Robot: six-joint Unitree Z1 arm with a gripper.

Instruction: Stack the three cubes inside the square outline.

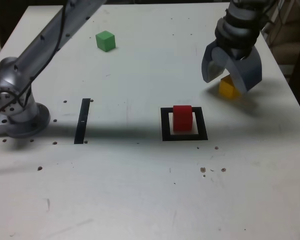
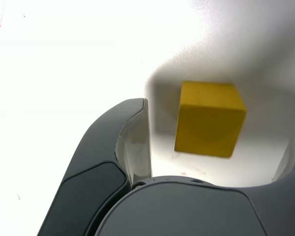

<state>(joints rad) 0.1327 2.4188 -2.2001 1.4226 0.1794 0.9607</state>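
Here, the gripper (image 1: 232, 76) hangs with its jaws spread wide over the yellow cube (image 1: 228, 88), which sits on the table (image 1: 140, 190) between and just below them, not yet gripped, apparently lined up for a pick. The red cube (image 1: 182, 118) already rests inside the square outline (image 1: 166, 125), near the gripper, as the stack's base. The green cube (image 1: 105, 41) waits well apart, across the table.

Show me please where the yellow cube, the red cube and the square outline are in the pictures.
yellow cube (image 2: 210, 119): wrist view, its front face, between the open jaws.
red cube (image 1: 182, 119): exterior view, its front face.
square outline (image 1: 166, 125): exterior view, the black band on the view's left.
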